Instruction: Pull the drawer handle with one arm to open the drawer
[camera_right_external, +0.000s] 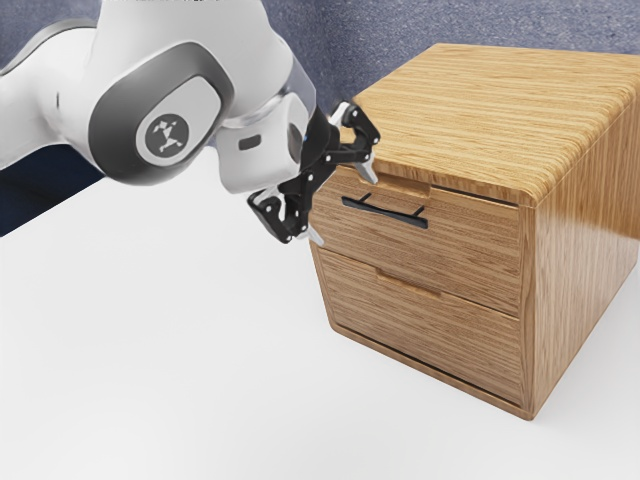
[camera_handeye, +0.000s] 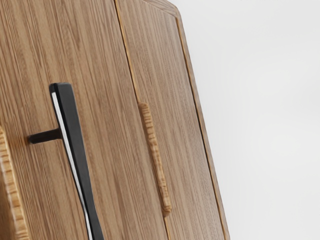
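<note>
Cabinet (camera_right_external: 480, 110) on the table (camera_right_external: 150, 380): handle (camera_right_external: 385, 210) on its upper drawer (camera_right_external: 460, 245), lower drawer (camera_right_external: 430, 325) beneath, gripper (camera_right_external: 345, 208) before its front.

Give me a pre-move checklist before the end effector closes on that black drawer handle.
1. End effector open: ok, spread wide.
2. Centred on the black handle: not ok. It sits at the bar's end toward the exterior view's left.
3. Bar lies between the jaws: cannot tell.
4. Handle gripped: not ok, nothing is clamped yet.
5. Top drawer shut and flush with the cabinet: ok as the starting state.
</note>
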